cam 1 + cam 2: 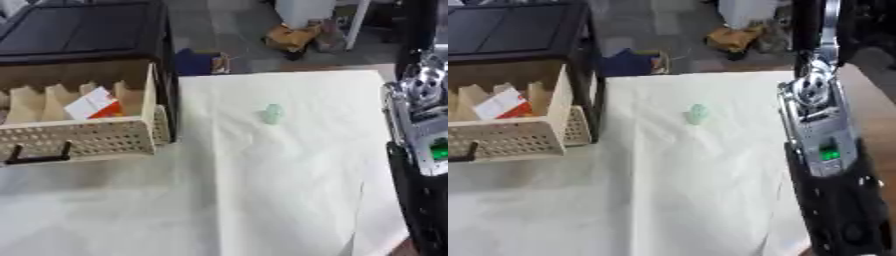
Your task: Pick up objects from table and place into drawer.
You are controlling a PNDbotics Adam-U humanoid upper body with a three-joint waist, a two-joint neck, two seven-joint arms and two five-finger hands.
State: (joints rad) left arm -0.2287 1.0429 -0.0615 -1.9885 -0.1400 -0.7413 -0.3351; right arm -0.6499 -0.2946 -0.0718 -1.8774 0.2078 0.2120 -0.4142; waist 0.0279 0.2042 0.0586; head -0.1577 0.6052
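A small pale green object (pixel 272 114) lay alone on the white-covered surface (pixel 262 190), a little above the middle of the frame and well apart from everything else. Its shape was too blurred to name; only a soft, rounded, upright lump could be made out.

At the left edge stood an open drawer (pixel 87 137) with a perforated cream front and a dark handle (pixel 39 155) low on that front. The drawer's left part ran out of the frame. Inside, tan dividers stood in a row, and a white and orange-red packet (pixel 94 105) leaned among them; any print on it was unreadable. Above the drawer sat a dark cabinet (pixel 83 30), its top cut off by the upper edge.

Along the right side of the frame rose the right arm (pixel 824 145), silver in its upper stretch with a small green light, black lower down, running out past the bottom edge. The right robot hand did not show in either view, so whether its fingers were spread or pressed together could not be told. The left robot hand was likewise out of sight.

Beyond the far edge of the surface, blurred clutter lay on a grey floor (pixel 236 30), including something blue (pixel 197 61) and something brown (pixel 289 37).
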